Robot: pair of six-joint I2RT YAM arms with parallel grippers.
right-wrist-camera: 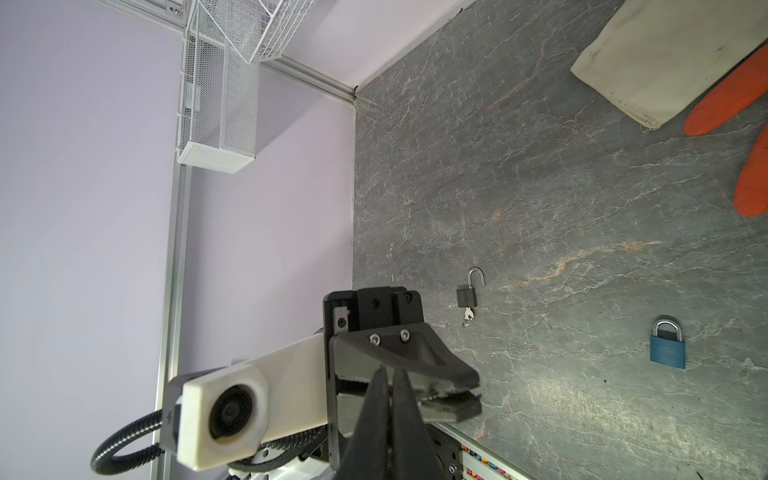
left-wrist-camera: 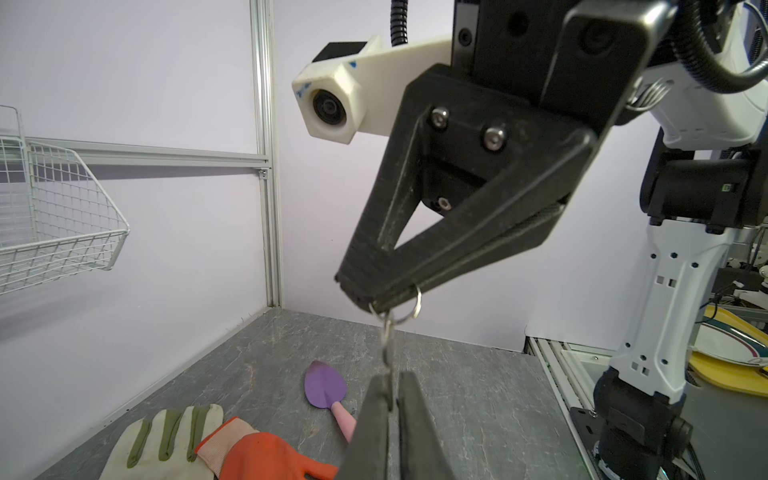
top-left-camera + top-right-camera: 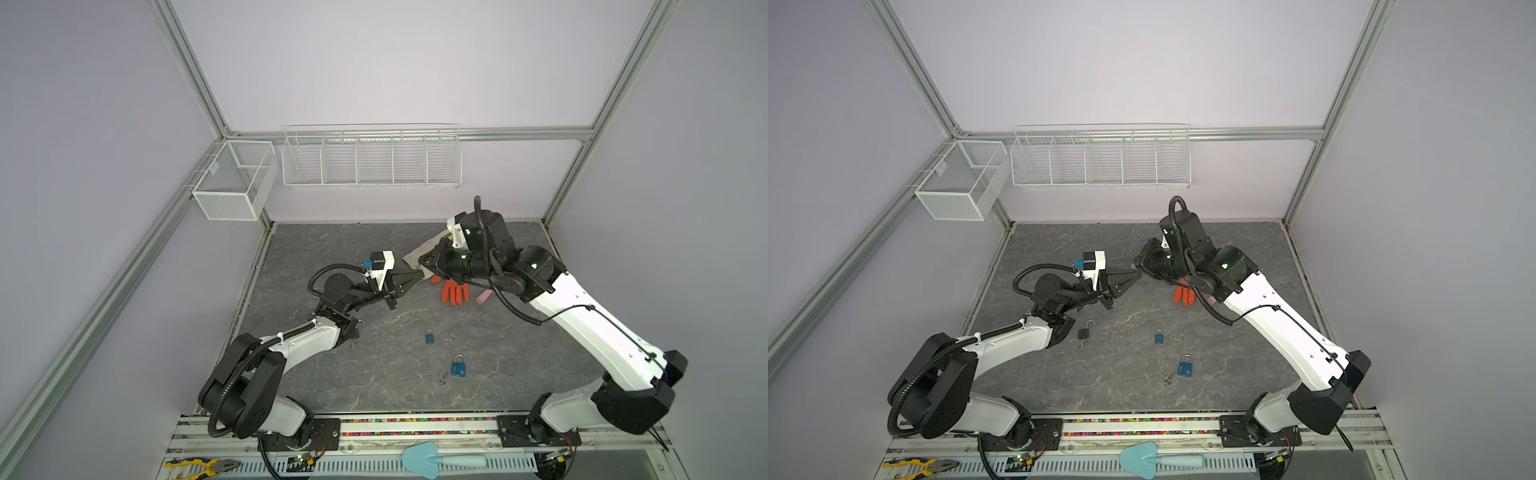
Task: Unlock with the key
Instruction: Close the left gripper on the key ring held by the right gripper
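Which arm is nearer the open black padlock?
Left. The left arm passes just beside the black padlock; the right arm reaches in from the opposite side, well away from it.

Black padlock [image 3: 1084, 332]; orange glove [image 3: 455, 293]; purple trowel [image 2: 325, 384]; grey veined tabletop [image 3: 374, 386].

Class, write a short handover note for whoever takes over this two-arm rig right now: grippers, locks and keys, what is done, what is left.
Grippers: the left gripper is shut on the key in mid-air. The right gripper is shut on the key ring from which it hangs.
Locks, all on the table: black padlock, shackle open, a key in it. The small blue padlock and large blue padlock both look shut. A loose key lies beside the large one.
Done: black padlock opened.
Left: probably free one grip, then try the key in a blue padlock.
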